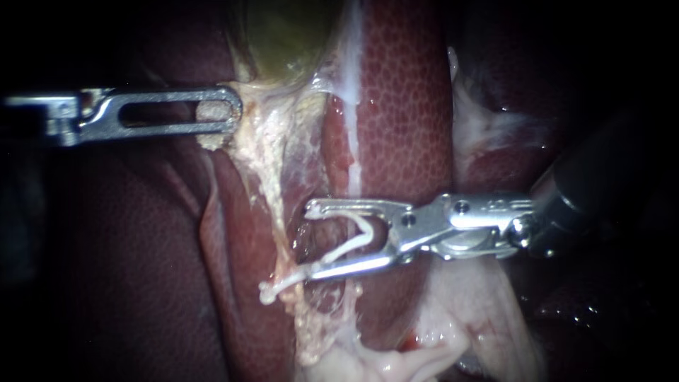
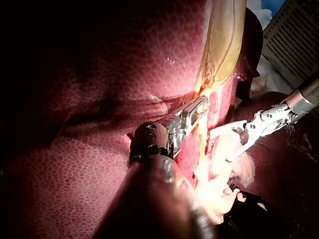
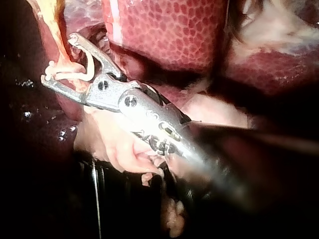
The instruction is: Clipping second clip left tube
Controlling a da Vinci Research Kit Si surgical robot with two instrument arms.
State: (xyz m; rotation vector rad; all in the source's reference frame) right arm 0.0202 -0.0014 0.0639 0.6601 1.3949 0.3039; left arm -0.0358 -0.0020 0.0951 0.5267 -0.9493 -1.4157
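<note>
Liver, gallbladder around clip in right instrument

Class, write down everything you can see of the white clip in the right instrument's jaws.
The clip is white, smooth and plastic-looking: two slim legs joined at a bend deep between the jaws of the right instrument. It stands open. One leg bows against the upper jaw; the other lies along the lower jaw and juts past its tip, ending in a small knob against the pale tissue.
</note>
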